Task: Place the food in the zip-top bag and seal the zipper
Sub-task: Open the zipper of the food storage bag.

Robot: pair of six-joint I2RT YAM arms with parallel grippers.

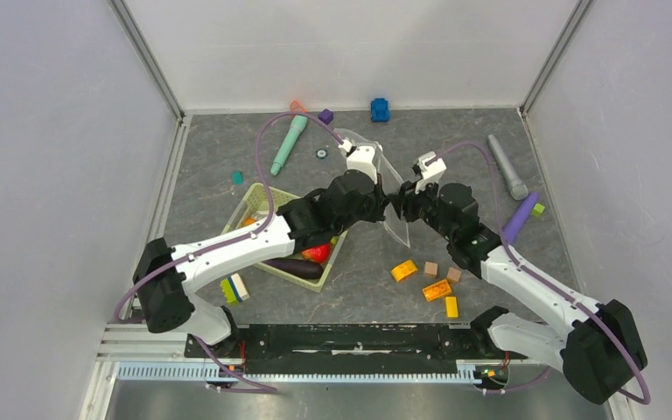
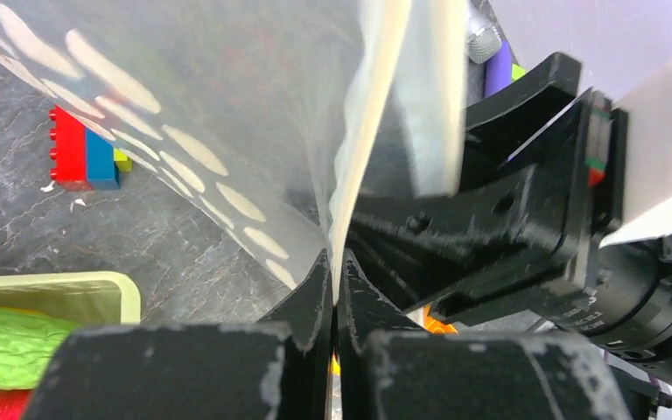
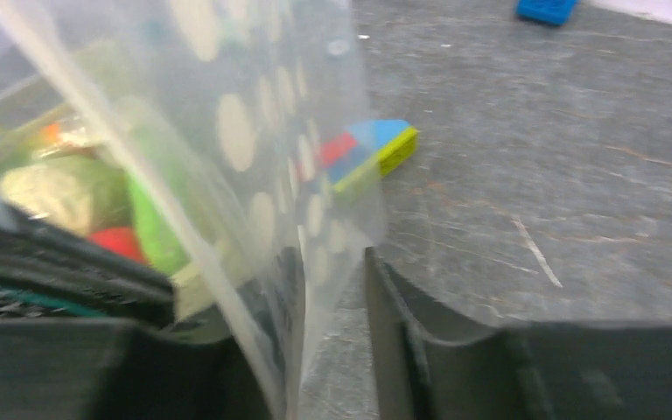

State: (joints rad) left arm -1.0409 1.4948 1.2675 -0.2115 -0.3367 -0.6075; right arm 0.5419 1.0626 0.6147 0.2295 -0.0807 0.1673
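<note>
Left wrist view: showed the left gripper clamped flat on the upper edge of the zip-top bag, with the whitish zipper running up through the centre of the frame. Found the right gripper, in the right wrist view, standing part-way apart, with dotted film hanging loose in the gap and no pinch on it. Placed the bag, from the top external view, at mid-frame between the two wrists, hanging upright above the table.

Judged the main risk as a one-sided hold: likely to let the floppy bag swing, twist or fold its mouth shut, leaving no opening for loading. Judged a second risk in the closeness of the two sets of fingers: apt to knock together on any re-grip.

Saw the basket, left of centre, holding the food: eggplant, tomato, cucumber. Could not tell for certain through the blurred film, but took the bag for empty, reading the green and red shapes behind it as basket contents.
</note>
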